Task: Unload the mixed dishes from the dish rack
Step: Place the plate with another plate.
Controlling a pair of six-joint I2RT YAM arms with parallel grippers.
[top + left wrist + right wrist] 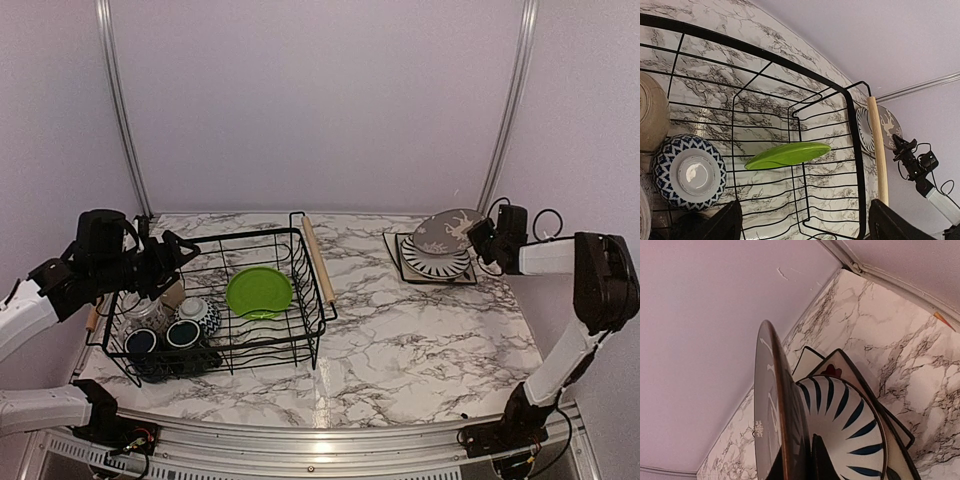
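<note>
The black wire dish rack [246, 237] stands left of centre. Inside it lie a lime-green plate [259, 292], two dark-blue mugs [141, 341], a patterned mug [199, 312] and a tan mug [172, 293]. My left gripper [172, 258] hangs open and empty over the rack's left end. In the left wrist view the green plate [788, 154] leans on the wires beyond my left gripper [805, 222]. My right gripper [481, 238] is shut on the rim of the grey deer plate [447, 232]. It holds that plate tilted over a blue-striped white plate [855, 425] stacked on square cream plates [842, 365].
The rack's wooden handle [319, 258] runs along its right side. The patterned mug [688, 171] and tan mug [650, 117] sit at the left of the left wrist view. The plate stack [432, 262] is at the back right near the wall and frame post.
</note>
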